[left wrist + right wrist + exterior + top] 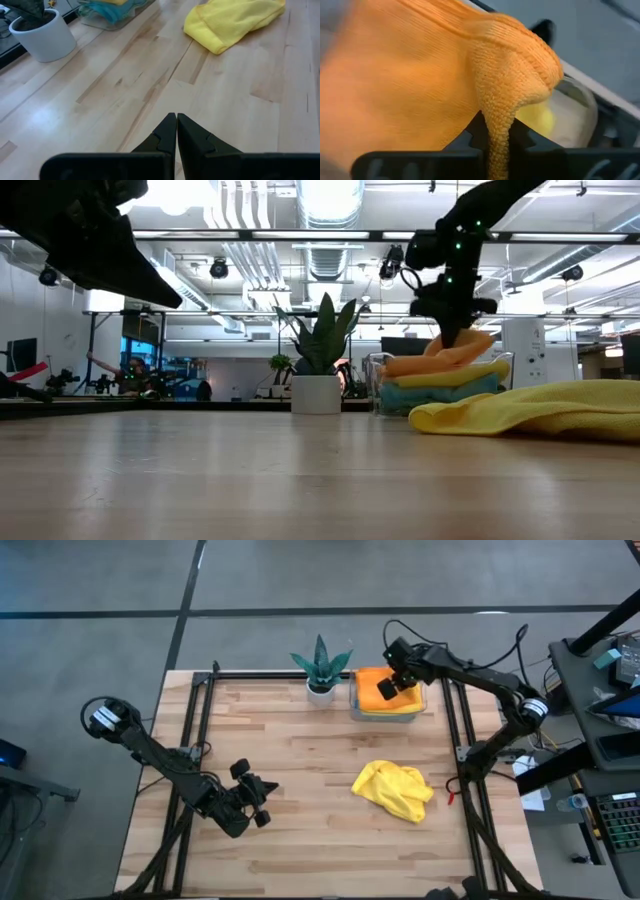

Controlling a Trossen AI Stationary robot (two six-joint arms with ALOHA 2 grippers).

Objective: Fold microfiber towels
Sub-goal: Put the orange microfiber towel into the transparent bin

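Note:
An orange towel (372,688) lies on top of a stack in the clear tray (412,712) at the table's far edge, over a yellow towel (450,374) and a blue towel (440,392). My right gripper (497,140) stands over the tray, shut on the orange towel. Another yellow towel (395,790) lies crumpled on the table, right of centre. My left gripper (176,125) hovers shut and empty above the table's near left part (262,810). My right gripper pinches a raised fold of the orange towel (495,117) between its two fingers. The fingers come from above, slanting down (452,320). The pinched fold stands up, while the rest of the towel (440,360) lies on the stack in the tray.
A spiky green plant in a white pot (322,672) stands just left of the tray. Dark frame rails (195,730) run along the table's left, right and far edges. Bare wood (300,760) lies between my left gripper and the crumpled yellow towel.

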